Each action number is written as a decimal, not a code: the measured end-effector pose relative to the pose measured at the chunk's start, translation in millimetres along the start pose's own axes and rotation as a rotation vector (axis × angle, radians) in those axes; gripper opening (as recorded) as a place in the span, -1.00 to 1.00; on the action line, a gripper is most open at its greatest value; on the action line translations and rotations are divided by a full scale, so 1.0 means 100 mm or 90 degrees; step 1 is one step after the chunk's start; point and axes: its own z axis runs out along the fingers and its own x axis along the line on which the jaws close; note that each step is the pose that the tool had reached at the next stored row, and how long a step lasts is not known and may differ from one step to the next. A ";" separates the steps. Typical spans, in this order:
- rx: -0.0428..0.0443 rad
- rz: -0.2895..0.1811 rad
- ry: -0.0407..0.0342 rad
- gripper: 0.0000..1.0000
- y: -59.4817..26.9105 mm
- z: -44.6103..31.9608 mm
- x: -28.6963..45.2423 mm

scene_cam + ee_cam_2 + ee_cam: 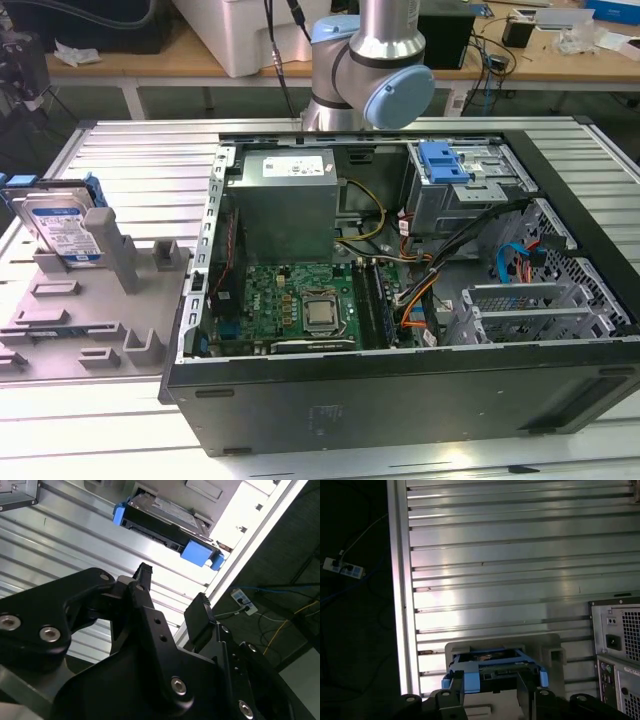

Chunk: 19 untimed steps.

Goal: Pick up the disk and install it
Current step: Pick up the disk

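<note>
The disk (pixel 60 228), silver with a white-and-blue label and a blue carrier bracket, stands on edge in a grey holder (pixel 95 300) at the exterior view's left. Both wrist views show it some way off from my gripper: the disk (pixel 165 527) lies beyond the black fingertips (pixel 144 571), and its blue bracket (pixel 495 666) sits in line with the gap between them. My gripper (pixel 172 590) (pixel 492 692) is open, holds nothing and is not touching the disk. The arm (pixel 370 60) rises behind the computer case.
An open computer case (pixel 400 400) fills the middle of the ribbed metal table (pixel 140 160), with a grey power supply (pixel 290 200), a motherboard (pixel 300 300) and a silver cage with a blue clip (pixel 445 165). The case's rear panel (pixel 620 650) is close beside the holder. A power strip (pixel 342 567) lies on the floor.
</note>
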 end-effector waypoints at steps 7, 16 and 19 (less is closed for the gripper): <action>-0.0003 -0.047 0.0021 0.08 -0.002 0.001 0.018; -0.0013 -0.149 0.0065 0.08 -0.002 0.009 0.027; -0.0022 -0.187 0.0081 0.08 -0.003 0.011 0.027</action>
